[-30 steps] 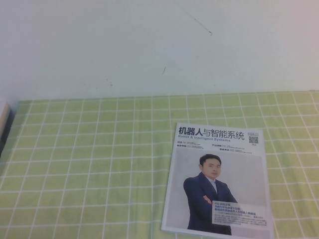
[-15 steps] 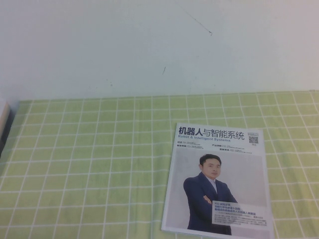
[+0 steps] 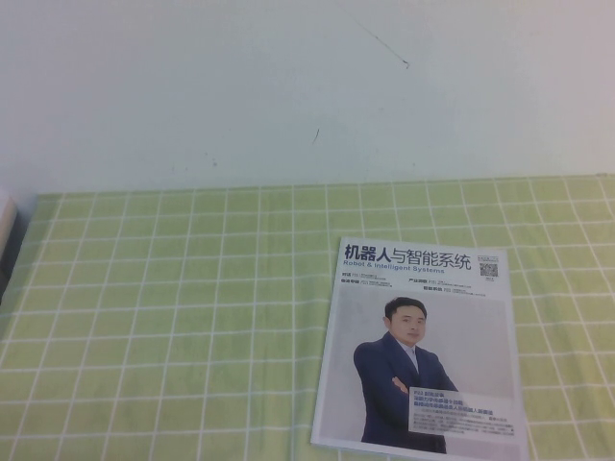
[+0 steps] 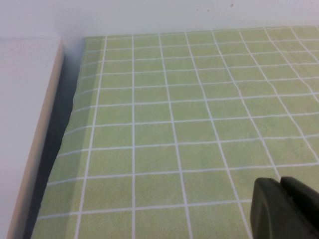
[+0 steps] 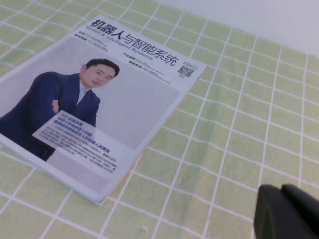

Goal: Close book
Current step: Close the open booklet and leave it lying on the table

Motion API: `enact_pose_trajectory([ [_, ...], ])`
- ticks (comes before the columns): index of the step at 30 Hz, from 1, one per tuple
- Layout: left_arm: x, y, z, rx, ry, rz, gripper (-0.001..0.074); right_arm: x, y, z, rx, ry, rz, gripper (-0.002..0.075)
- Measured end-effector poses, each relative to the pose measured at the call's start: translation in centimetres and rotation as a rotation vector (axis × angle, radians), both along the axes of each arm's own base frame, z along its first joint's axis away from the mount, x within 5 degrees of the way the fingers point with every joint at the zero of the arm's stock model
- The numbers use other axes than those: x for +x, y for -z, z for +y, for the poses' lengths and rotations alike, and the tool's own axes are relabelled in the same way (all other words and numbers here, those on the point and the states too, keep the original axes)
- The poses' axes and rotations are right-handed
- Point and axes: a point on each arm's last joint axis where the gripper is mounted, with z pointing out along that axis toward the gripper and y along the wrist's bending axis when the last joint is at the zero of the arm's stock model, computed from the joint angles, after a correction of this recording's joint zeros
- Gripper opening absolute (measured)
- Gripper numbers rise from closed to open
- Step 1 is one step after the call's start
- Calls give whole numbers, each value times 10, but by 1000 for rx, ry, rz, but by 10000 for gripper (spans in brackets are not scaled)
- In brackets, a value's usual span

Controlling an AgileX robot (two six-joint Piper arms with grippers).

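The book is a magazine [image 3: 421,360] lying shut and flat, front cover up, on the green checked cloth at the near right of the table; the cover shows a man in a dark suit and a Chinese title. The right wrist view has the same magazine [image 5: 94,99] lying off to one side of my right gripper [image 5: 281,191], which hangs above bare cloth with its two black fingers pressed together, nothing in them. My left gripper [image 4: 280,183] is likewise shut and empty over bare cloth near the table's left edge. Neither arm appears in the high view.
The green checked tablecloth [image 3: 173,307] covers the table up to a white wall [image 3: 288,86] at the back. A pale board edge [image 4: 37,139] runs along the cloth's left side, also seen as the board edge [image 3: 8,226] in the high view.
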Motion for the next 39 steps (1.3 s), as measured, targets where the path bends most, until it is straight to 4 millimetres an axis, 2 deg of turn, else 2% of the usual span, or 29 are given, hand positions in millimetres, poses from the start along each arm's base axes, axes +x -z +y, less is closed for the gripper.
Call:
enact_pose_trajectory([
  [28,0,0,0,12,2,-7,-3,0,0,0,2,0,2,-3],
  [33,0,-1,0,12,2,-9,-3,-5,13,-2,27,42,-33,-3],
  [39,0,-1,0,17,4,-9,-3,-10,37,-11,36,211,-128,-3],
])
